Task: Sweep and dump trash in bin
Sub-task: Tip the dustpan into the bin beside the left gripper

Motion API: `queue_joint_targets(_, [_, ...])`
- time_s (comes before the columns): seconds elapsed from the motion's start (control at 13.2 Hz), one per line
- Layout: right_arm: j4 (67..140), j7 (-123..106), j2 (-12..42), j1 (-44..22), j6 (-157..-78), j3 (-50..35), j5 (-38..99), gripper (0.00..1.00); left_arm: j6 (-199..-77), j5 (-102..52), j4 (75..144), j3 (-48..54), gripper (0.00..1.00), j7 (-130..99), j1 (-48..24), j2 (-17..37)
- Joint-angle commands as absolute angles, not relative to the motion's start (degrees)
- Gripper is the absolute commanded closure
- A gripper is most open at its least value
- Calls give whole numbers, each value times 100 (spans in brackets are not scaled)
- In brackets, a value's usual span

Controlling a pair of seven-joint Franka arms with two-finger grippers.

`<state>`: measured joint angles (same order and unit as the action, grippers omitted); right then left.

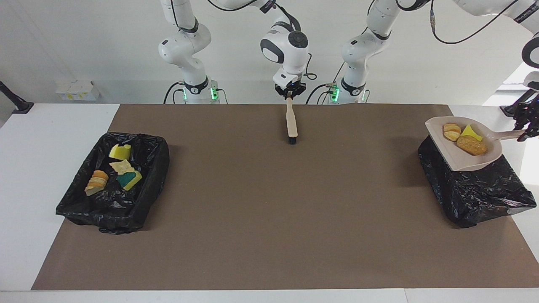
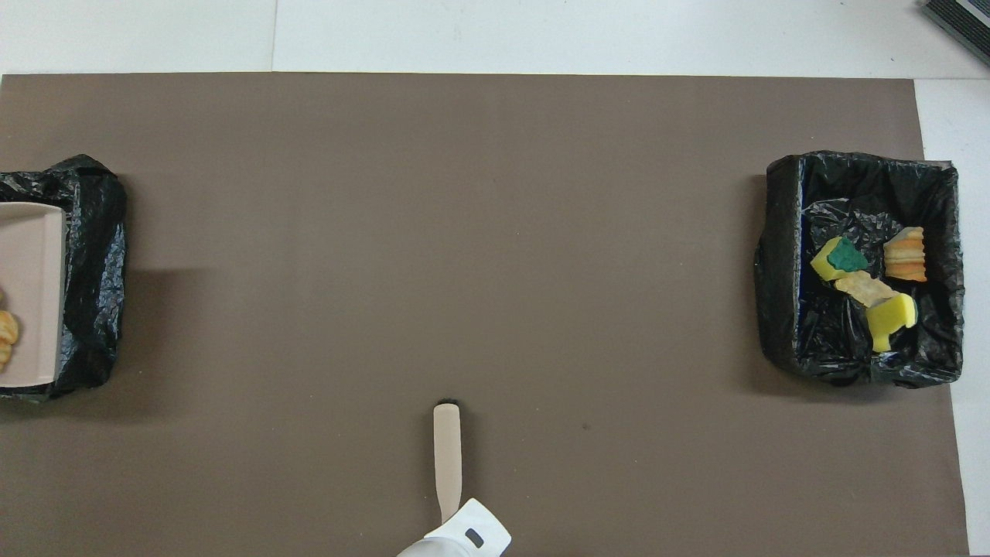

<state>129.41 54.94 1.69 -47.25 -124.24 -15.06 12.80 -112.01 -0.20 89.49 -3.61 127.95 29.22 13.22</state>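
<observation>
A wide bare stretch of brown mat (image 1: 269,202) lies between two black-lined bins. At three o'clock in the facing view, the left gripper (image 1: 523,134) clamps the dustpan (image 1: 467,158) handle over one bin (image 1: 480,189); three trash pieces (image 1: 464,138) ride inside. At twelve, the right gripper (image 1: 289,96) holds the brush (image 1: 291,124) at a low slant. Four pieces (image 1: 113,170) lie in the nine o'clock bin (image 1: 113,210).

White jointed arms (image 1: 185,40) with grey caps, black cables, green-lit bases (image 1: 212,93).

Opposed high views, shared table (image 1: 269,252)
</observation>
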Motion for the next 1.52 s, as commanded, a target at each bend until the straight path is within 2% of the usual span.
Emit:
queue_joint_targets(0.0, [12797,5344,281,-4492,-12472,-1503,1292,2,-11397,237,8253,-308,100,12832,2979,1775])
queue_joint_targets(0.15, [12718,5344,98,-4089,-12349,-1512,1283,0,-11828,770,8262,-316,100,12545,2918,1828])
queue_joint_targets(0.38, [12631,5335,-621,-3448,-11885,-1485,1283,0,-11910,1729,8262,-316,100,11578,2813,1846])
queue_joint_targets(0.61, [12043,4793,-1001,-2789,-10656,-1433,1134,0,-11481,3195,8314,-308,100,10532,2490,1688])
queue_joint_targets(0.76, [11368,4326,-1063,-2060,-9979,-1406,1090,0,-11286,4144,8567,-308,100,10067,2208,1522])
queue_joint_targets(0.91, [10743,3791,-1046,-1243,-9503,-1415,1090,0,-11259,4927,9155,-308,100,9250,2022,1171])
queue_joint_targets(1.06, [10285,3263,-967,-609,-9186,-1415,1029,0,-11024,5630,9421,-308,100,8703,1698,976])
queue_joint_targets(1.29, [9417,2779,-547,-168,-8677,-1424,214,0,-10365,6676,9422,-308,100,8351,1328,914])
queue_joint_targets(1.44, [8748,2558,-46,34,-8220,-1424,132,0,-9864,7100,9396,-308,100,8130,1074,905])
